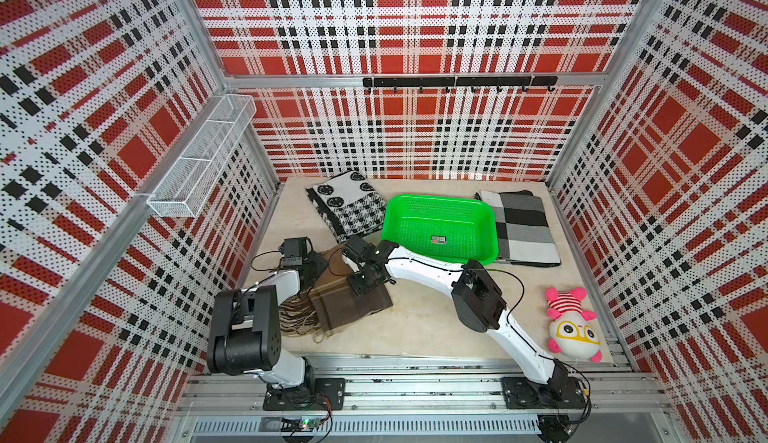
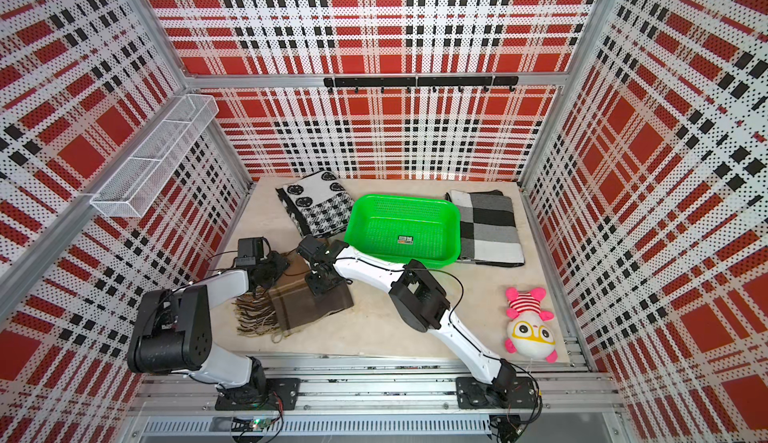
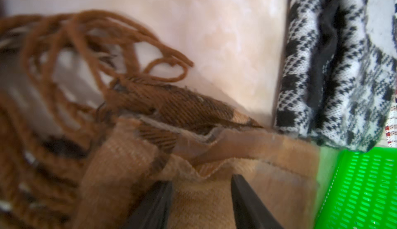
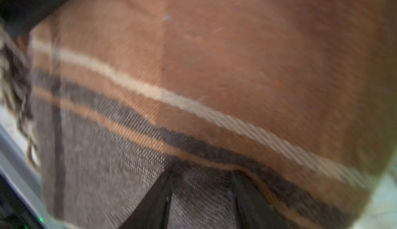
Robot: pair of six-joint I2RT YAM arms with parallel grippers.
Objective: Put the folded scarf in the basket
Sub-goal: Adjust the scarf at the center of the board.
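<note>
Down on folded brown scarf (image 1: 349,301): left end effector (image 3: 202,179) and right end effector (image 4: 202,174).
Jaws of both parted with cloth between; cannot tell whether clamped. Flat on desk (image 1: 415,324) at near left, fringe leftward, outside green basket (image 1: 432,208), just near-left of it. Grey checked cloth (image 1: 521,229) just right of basket; plush toy (image 1: 571,324) near right.

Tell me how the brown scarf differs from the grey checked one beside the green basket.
The brown scarf has thin stripes; the grey checked scarf has bold black, white and grey blocks. The brown scarf shows a loose fringe, the checked one none. Both lie folded flat outside the basket.
</note>
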